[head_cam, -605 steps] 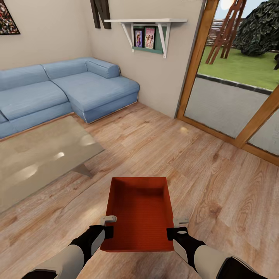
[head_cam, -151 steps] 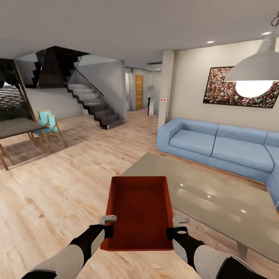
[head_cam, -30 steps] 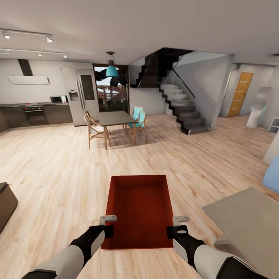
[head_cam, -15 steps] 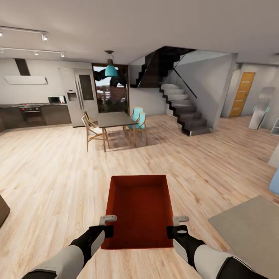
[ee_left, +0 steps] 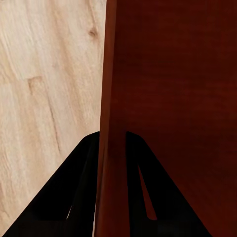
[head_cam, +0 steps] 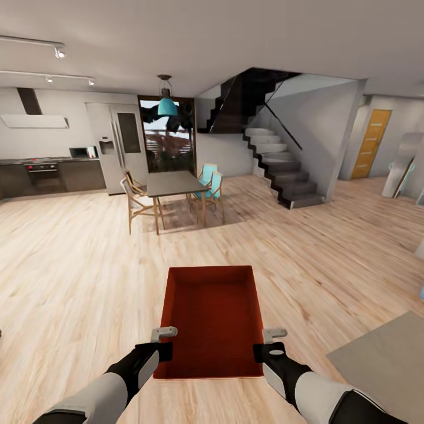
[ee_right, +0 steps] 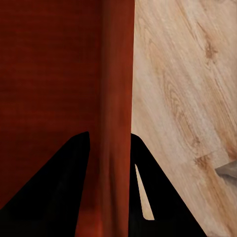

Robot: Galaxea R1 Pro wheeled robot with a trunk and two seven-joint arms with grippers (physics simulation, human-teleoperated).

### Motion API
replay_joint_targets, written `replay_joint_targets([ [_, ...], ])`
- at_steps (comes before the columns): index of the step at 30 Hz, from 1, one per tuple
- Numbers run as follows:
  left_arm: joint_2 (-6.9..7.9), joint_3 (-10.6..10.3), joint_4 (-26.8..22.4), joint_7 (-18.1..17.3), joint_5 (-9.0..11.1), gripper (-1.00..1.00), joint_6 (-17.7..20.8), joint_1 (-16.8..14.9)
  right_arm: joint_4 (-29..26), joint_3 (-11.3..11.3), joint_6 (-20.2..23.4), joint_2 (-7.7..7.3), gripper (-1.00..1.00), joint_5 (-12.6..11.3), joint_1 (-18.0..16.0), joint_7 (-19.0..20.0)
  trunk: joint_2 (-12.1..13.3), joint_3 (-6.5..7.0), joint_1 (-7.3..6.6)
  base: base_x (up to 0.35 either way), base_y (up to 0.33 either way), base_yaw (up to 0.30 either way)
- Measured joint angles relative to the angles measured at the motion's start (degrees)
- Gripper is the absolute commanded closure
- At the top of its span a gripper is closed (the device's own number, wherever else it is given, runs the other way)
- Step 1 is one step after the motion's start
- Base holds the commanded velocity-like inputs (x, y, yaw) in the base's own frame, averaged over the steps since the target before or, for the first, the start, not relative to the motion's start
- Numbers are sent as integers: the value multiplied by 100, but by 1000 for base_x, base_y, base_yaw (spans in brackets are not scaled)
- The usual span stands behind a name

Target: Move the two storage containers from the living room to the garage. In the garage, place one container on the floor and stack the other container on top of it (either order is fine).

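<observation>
Left tool (head_cam: 166, 343) and right tool (head_cam: 272, 345) each clench a side wall of one storage container (head_cam: 212, 318), holding it level for carrying across the wood floor (head_cam: 76, 271).

A light wood plank floor (head_cam: 76, 277) is spread through an open room. A dark dining table (head_cam: 169, 184) is ringed by wooden and turquoise chairs, with a teal pendant lamp (head_cam: 167, 106) hung above it. Left of the table, a refrigerator (head_cam: 118, 147) and dark kitchen cabinets (head_cam: 53, 175) are set against the wall; right of it, a staircase (head_cam: 282, 171) and an orange door (head_cam: 371, 144) are seen.
</observation>
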Motion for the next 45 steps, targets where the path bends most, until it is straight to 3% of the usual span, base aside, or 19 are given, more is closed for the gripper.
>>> replay_joint_targets([
  [45, -5, 36, 8, -9, -43, 100, -5, -1, -2, 13, 1, -4, 100, -14, 1, 1, 0, 0, 0, 322, 0, -2],
])
